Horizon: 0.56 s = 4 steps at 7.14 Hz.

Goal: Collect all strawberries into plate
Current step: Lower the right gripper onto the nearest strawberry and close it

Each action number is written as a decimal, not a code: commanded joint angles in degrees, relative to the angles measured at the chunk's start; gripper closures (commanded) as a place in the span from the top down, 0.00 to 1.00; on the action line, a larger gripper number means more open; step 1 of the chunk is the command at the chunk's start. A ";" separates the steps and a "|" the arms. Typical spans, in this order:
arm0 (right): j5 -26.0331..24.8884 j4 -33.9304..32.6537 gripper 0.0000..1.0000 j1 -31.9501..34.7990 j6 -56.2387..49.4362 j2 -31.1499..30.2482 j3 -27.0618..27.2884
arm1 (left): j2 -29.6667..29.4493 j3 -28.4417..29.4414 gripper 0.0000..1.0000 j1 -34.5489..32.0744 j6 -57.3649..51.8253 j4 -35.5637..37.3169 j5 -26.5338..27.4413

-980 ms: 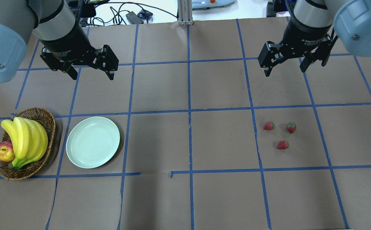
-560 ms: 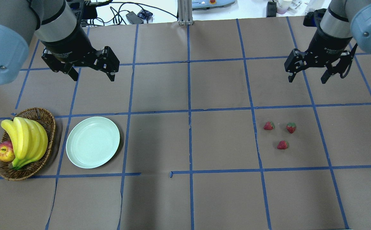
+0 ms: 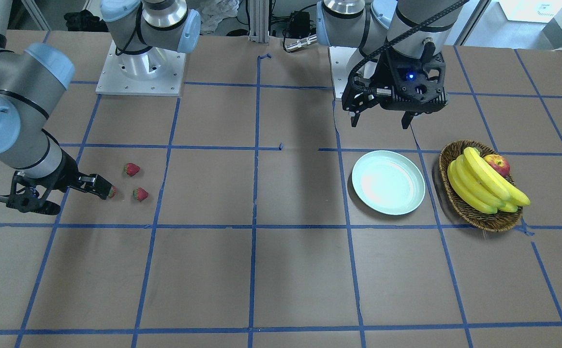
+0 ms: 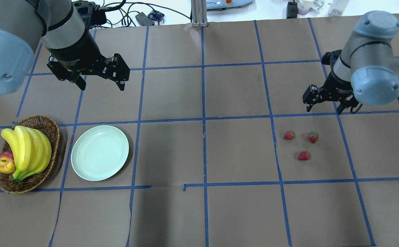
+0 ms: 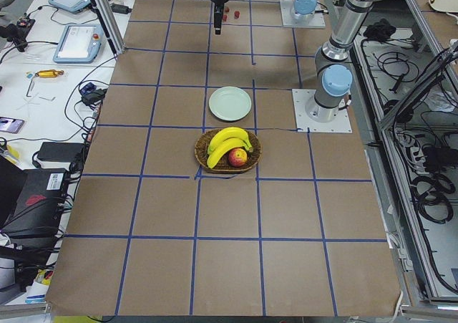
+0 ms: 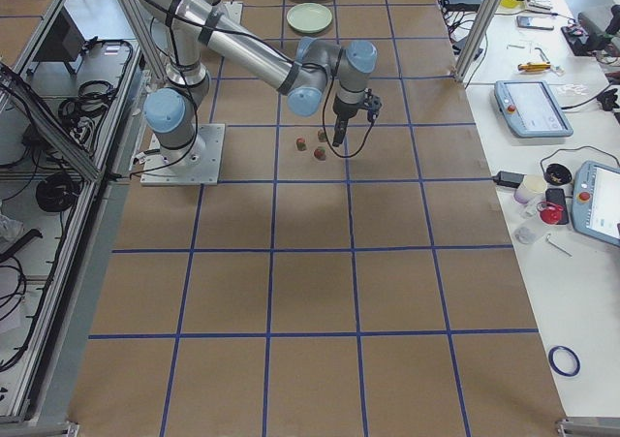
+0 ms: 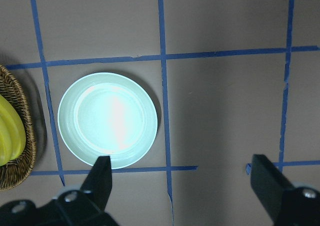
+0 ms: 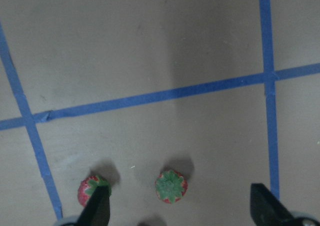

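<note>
Strawberries lie near the spread right claw.

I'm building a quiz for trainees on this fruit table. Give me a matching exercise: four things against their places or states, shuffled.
1 plate
2 apple
3 strawberries
4 left gripper

A in the wicker basket
B open, hovering
C empty
D loose on the table

Pairs: 1C, 2A, 3D, 4B

nothing legible; the faint white print on the left pincer is too small.
</note>
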<state>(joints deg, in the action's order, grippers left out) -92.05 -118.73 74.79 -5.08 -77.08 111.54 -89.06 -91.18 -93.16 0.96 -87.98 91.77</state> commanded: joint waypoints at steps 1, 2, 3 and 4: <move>0.11 -12.89 1.00 -0.69 -0.19 0.09 11.82 | -0.06 -0.05 1.00 0.00 0.01 0.00 -0.01; 0.03 -14.93 1.00 -0.69 -0.62 0.18 12.90 | 0.03 -0.05 1.00 0.00 0.01 0.00 -0.01; -0.15 -14.95 0.99 -0.69 -3.24 1.05 13.09 | -0.06 -0.05 1.00 0.00 0.01 0.00 -0.01; -0.24 -15.22 0.92 -0.69 -3.35 1.49 12.83 | -0.06 -0.05 1.00 0.00 0.01 0.00 -0.01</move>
<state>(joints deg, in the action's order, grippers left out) -92.16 -133.22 74.11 -7.48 -76.21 124.10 -89.10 -91.23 -93.16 0.97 -87.98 91.76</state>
